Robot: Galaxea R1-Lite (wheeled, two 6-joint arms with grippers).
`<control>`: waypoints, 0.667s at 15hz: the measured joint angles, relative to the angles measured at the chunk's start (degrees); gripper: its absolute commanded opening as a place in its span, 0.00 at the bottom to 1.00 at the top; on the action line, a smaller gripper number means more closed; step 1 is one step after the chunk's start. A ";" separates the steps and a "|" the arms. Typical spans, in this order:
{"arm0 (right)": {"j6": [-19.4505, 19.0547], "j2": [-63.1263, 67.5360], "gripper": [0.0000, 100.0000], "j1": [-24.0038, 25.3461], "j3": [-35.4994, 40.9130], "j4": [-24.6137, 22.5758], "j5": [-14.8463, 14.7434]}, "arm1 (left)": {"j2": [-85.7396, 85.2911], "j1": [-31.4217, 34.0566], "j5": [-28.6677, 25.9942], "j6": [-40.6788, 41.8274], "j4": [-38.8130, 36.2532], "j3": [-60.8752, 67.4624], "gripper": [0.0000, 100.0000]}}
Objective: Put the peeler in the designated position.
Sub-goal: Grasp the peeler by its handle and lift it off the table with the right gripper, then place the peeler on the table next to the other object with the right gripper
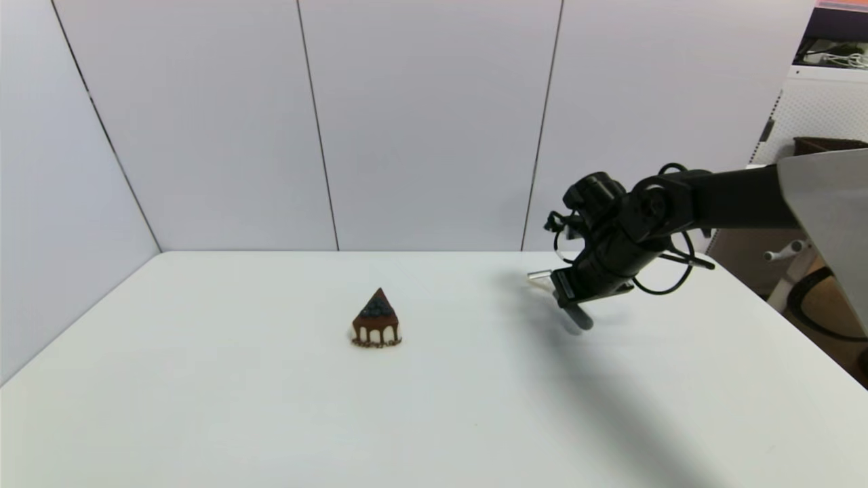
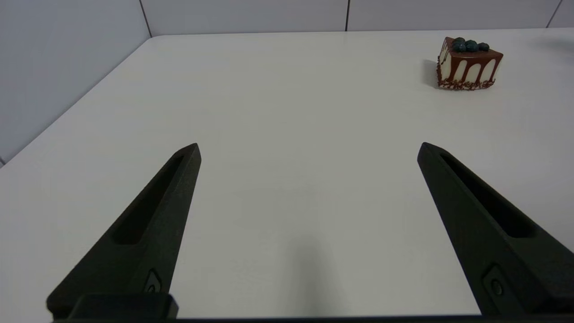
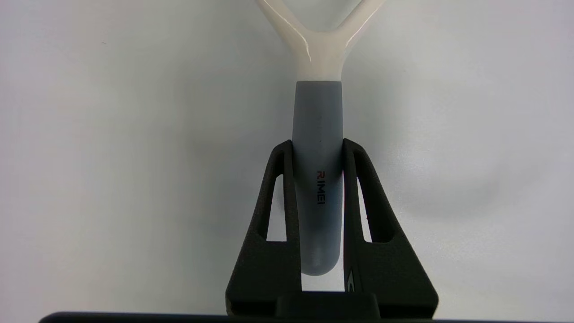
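Right gripper (image 3: 317, 146), reaching in from the right side over the far right part of the white table (image 1: 271, 420), its two fingers closed flat against the grey handle of the peeler (image 3: 317, 170); the cream forked head projects beyond the fingertips, and the peeler is held above the surface, its shadow falling on the tabletop beneath. Chocolate cake slice (image 1: 376, 320) stands near the table centre, well apart from the held peeler, with bare white surface between them and toward the near edge. Left gripper (image 2: 309, 148), fingers spread wide and holding nothing, hovers over bare tabletop at the left.
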 measured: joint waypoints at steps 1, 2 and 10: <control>0.06 -1.00 0.00 0.06 -0.30 0.04 0.45 | 0.00 0.00 0.00 0.01 -0.02 -0.01 1.00; 0.04 -2.18 0.00 0.24 -0.45 0.06 1.28 | 0.00 0.00 0.00 0.00 0.00 -0.01 1.00; 3.15 -9.94 0.00 8.19 -2.93 -0.22 6.42 | 0.00 0.00 0.00 0.01 -0.02 -0.01 1.00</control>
